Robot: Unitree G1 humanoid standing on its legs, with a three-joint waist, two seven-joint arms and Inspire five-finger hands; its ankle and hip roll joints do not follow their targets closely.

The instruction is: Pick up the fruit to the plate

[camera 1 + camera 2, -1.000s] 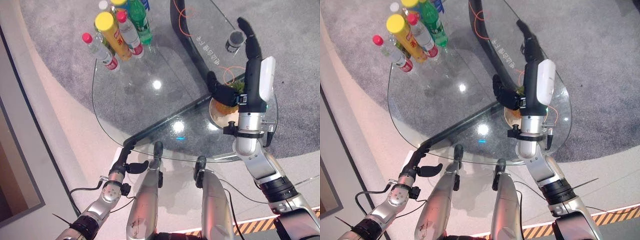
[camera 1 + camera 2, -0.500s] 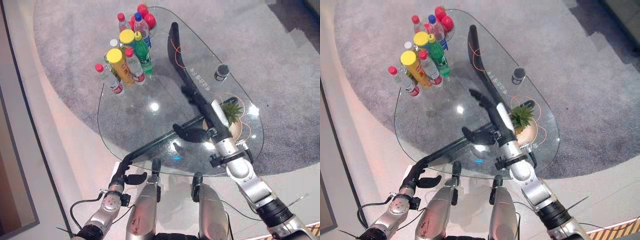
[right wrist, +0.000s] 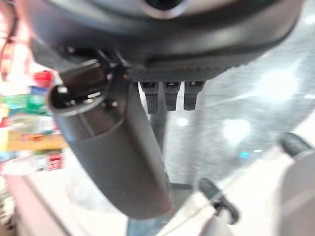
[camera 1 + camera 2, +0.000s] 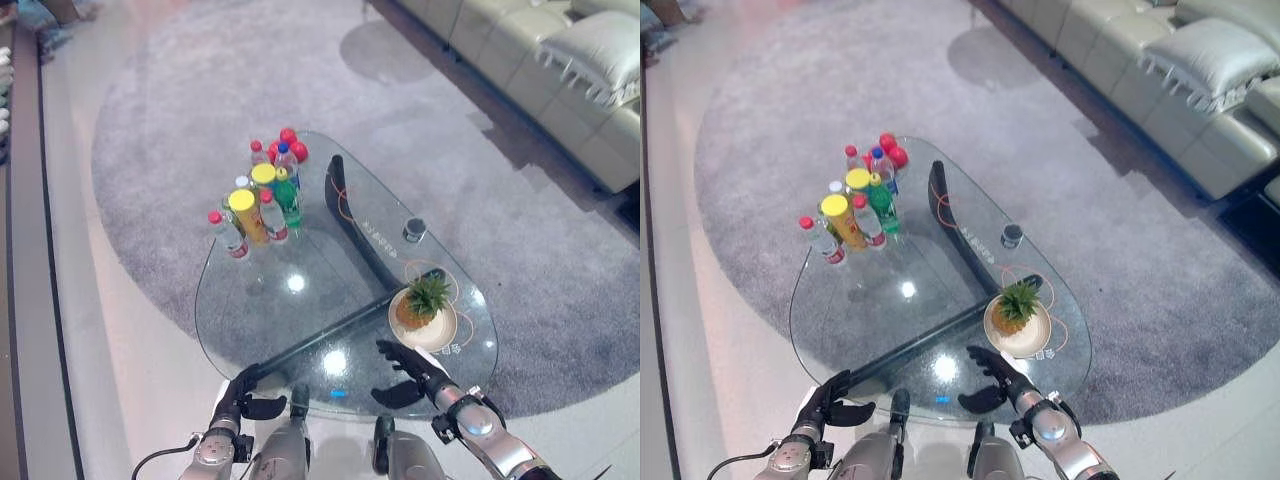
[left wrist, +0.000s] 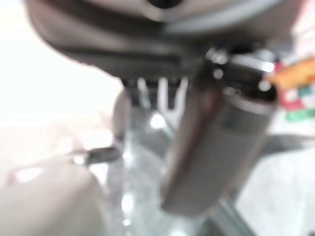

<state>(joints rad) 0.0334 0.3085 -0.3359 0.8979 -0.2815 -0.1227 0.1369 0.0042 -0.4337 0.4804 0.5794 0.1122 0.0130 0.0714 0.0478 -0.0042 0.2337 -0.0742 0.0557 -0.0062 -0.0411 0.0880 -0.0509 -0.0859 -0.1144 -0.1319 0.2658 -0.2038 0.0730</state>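
Dark right hand (image 4: 408, 372) open above glass table (image 4: 260, 310)

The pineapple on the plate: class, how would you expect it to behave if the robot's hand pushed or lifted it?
The pineapple stands upright with a leafy crown, so a sideways push would probably tip it. Its rounded body might then roll off the shallow plate. The spiky leaves look a poor grip; the body seems safer.

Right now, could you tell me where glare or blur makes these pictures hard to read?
Left eye view: bright lamp glare on the glass table, yet the pineapple on its plate reads clearly. Left wrist view: washed out and blurred around the left hand. Right wrist view: right hand sharp, bottles behind it blurred.
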